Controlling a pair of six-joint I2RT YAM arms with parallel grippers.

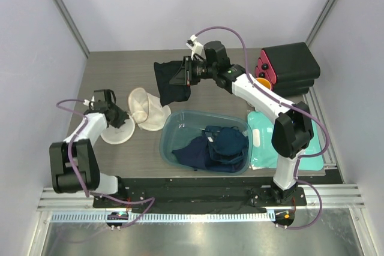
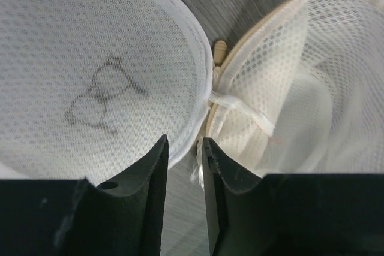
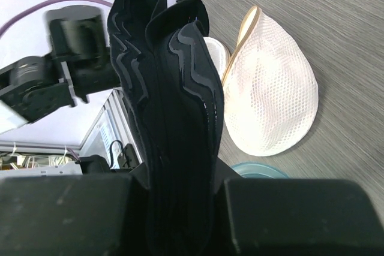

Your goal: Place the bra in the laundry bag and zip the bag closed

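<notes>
The cream-white mesh laundry bag (image 1: 147, 109) lies opened out on the table at the left, one disc beside the other. In the left wrist view the disc with the dark emblem (image 2: 90, 70) is on the left and the open half (image 2: 300, 88) on the right. My left gripper (image 1: 123, 117) sits low over the join between them, its jaws narrowly apart (image 2: 183, 142) with bare table in the gap. My right gripper (image 1: 183, 76) is shut on the black bra (image 1: 170, 85), which hangs above the table behind the bag. The bra (image 3: 168, 88) fills the right wrist view, with the bag (image 3: 270, 88) beyond.
A translucent blue tub (image 1: 165, 142) holding navy clothes (image 1: 216, 145) stands at the front centre. A flat teal pouch (image 1: 261, 154) lies to its right under the right arm. A black box (image 1: 291, 67) with red parts sits at the back right.
</notes>
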